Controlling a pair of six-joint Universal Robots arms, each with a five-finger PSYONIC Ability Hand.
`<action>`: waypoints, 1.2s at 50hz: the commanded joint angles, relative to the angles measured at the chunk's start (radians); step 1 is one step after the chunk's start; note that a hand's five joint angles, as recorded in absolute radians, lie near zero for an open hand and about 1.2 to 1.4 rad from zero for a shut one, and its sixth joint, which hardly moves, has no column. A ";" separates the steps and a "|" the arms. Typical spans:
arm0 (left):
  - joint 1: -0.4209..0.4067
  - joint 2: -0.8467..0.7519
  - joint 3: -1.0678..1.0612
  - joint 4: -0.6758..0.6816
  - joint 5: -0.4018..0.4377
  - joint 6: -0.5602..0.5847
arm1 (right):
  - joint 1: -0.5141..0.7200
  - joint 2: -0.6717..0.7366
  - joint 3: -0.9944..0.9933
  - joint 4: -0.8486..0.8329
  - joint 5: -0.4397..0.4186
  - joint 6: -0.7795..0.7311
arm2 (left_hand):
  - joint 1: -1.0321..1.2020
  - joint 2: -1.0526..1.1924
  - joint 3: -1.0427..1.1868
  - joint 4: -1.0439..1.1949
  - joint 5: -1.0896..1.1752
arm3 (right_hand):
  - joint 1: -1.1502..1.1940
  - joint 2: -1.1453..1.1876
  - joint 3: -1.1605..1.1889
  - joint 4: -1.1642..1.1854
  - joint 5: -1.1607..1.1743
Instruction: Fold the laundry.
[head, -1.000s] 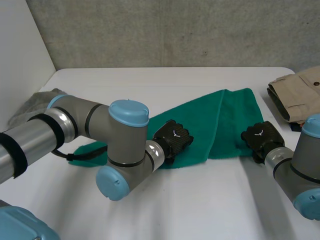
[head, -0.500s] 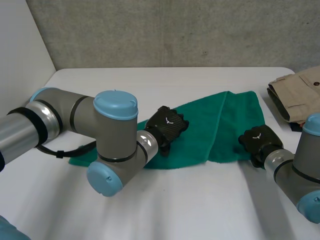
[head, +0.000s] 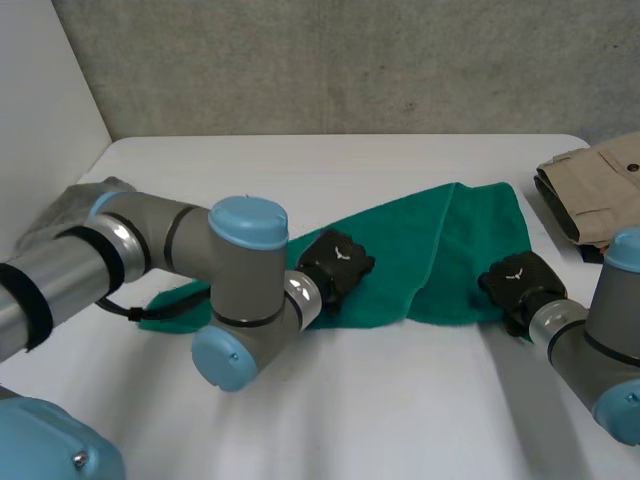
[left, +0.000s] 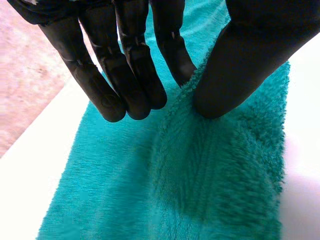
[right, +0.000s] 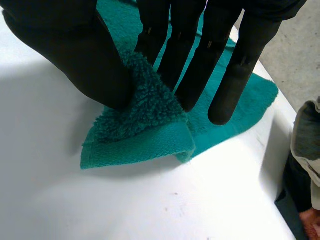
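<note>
Green fleecy towel (head: 440, 240) lies slantwise across the white table (head: 380, 410), and I have it at two spots: my left hand (head: 338, 262) pinches a raised ridge near the middle of its near edge between thumb and fingers, and my right hand (head: 515, 278) nips the near right corner likewise. For a clean fold, I reckon the skewed towel must first be spread, my left hand drawing it out to the left while my right stays put.
</note>
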 joint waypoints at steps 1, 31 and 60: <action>0.059 0.188 -0.053 0.034 -0.070 -0.114 | -0.018 -0.011 -0.003 0.007 -0.004 -0.034 | 0.226 0.201 0.211 0.202 0.243 | 0.271 0.216 0.210 0.199 0.221; 0.431 -0.065 0.343 0.148 -0.046 -0.334 | 0.048 -0.051 0.044 0.024 -0.004 -0.100 | -0.996 -1.021 -1.011 -1.020 -0.979 | 0.271 0.216 0.210 0.199 0.221; 0.610 0.500 -0.830 0.267 0.261 0.094 | 0.047 -0.077 -0.006 0.140 0.002 -0.109 | -0.663 -0.688 -0.678 -0.687 -0.646 | 0.271 0.216 0.210 0.199 0.221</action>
